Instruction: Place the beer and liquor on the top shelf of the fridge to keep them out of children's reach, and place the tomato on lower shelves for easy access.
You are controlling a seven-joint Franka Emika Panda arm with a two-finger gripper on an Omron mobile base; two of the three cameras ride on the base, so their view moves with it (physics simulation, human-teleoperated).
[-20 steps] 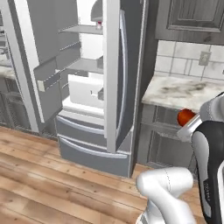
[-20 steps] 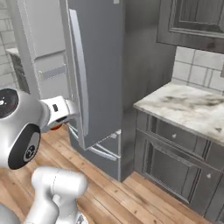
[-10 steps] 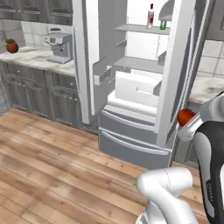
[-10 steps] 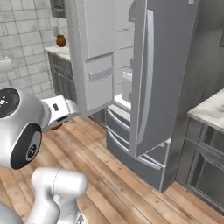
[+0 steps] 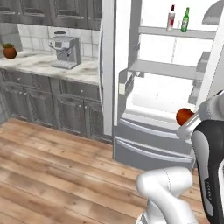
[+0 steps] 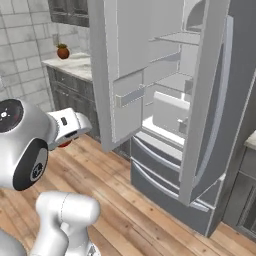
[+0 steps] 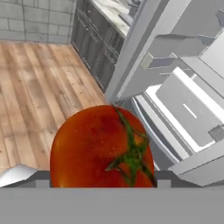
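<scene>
Two bottles, liquor (image 5: 171, 18) and beer (image 5: 185, 20), beside each other; coffee machine (image 5: 65, 51) aside.

Glossy smooth tomato (image 7: 103, 146); wood-plank floor (image 5: 48, 166); marble-look counter (image 5: 43, 65); green glass beer (image 5: 185, 20)

The fridge (image 5: 166, 109) stands wide open in front of me, and its lower shelves (image 5: 164, 69) are bare, so I could reach in there. On the top shelf (image 5: 175, 31), the liquor (image 5: 170, 18) and the beer (image 5: 185, 20) stand side by side. The open doors (image 6: 122, 75) stick out on both sides.
</scene>
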